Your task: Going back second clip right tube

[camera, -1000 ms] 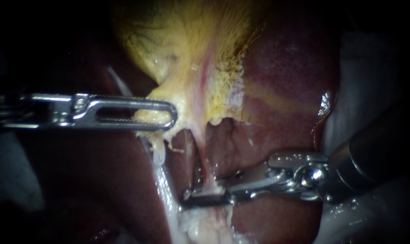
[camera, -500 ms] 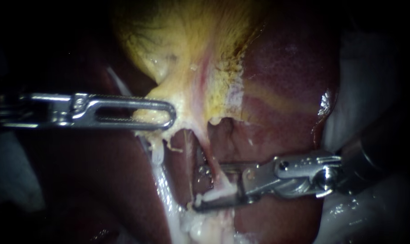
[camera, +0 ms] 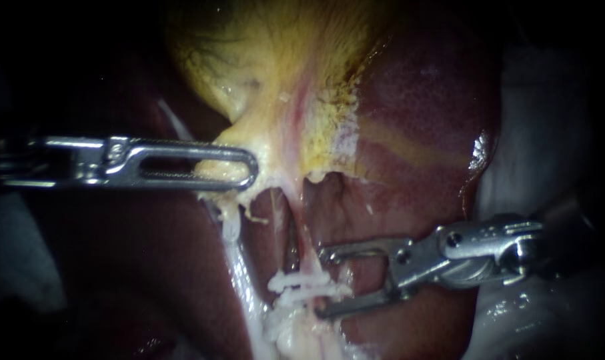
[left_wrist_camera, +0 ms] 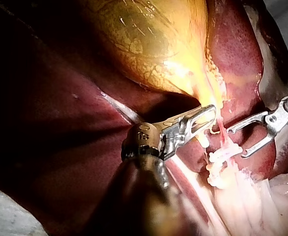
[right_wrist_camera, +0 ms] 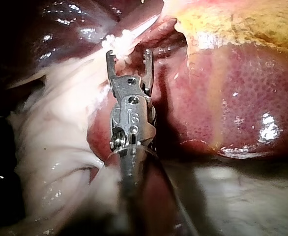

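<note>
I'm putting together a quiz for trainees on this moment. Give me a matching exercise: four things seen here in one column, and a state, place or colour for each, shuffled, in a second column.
Column 1
1. left instrument
2. right instrument
3. white clips
4. liver

Column 2
A. jaws open, gripping nothing
B. dark red, glossy
C. jaws shut on the gallbladder
D. clamped across a tube

Pairs: 1-C, 2-A, 3-D, 4-B
</note>
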Controlling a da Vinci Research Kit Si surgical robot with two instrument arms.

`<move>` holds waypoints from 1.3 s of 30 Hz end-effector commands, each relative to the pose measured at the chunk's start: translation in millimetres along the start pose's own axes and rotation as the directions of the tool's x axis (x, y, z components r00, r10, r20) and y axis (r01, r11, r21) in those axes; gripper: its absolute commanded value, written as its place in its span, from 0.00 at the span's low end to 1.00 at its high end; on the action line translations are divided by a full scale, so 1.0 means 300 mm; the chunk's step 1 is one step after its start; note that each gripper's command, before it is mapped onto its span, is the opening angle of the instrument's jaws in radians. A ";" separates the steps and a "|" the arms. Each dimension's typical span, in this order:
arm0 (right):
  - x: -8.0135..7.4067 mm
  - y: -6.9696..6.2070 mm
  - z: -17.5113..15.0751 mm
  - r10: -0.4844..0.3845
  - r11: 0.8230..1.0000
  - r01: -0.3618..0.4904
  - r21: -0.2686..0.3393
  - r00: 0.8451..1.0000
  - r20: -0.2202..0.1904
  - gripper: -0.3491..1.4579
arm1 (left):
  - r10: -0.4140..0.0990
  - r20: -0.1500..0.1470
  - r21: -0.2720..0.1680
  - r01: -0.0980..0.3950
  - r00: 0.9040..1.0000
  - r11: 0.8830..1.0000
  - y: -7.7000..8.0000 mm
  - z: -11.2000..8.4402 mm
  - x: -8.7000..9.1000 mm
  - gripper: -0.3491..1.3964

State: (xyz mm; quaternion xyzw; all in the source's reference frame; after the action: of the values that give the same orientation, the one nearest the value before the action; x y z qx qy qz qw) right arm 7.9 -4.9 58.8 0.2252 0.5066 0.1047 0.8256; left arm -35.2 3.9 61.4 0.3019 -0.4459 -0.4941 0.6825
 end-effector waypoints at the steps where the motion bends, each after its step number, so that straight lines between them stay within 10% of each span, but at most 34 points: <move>1: 0.0011 0.0010 -0.002 -0.020 1.000 0.020 0.001 1.000 -0.008 0.47 | 0.000 0.002 -0.002 0.000 1.000 1.000 0.0000 -0.0001 0.0000 0.00; 11: 0.0118 0.0085 -0.022 -0.198 0.979 0.195 -0.061 0.979 -0.046 0.47 | 0.003 0.004 -0.005 -0.003 1.000 1.000 0.0014 0.0017 0.0015 0.00; 39: 0.0155 0.0098 -0.028 -0.214 0.975 0.209 -0.072 0.974 -0.074 0.47 | 0.019 -0.012 -0.012 -0.019 1.000 1.000 0.0219 0.0284 0.0096 0.00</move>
State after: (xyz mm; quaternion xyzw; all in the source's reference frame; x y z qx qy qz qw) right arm 2.9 1.7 53.3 0.1392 0.5575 0.0414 0.8174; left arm -40.0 3.6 71.5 0.2967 -0.4417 -0.4883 0.6917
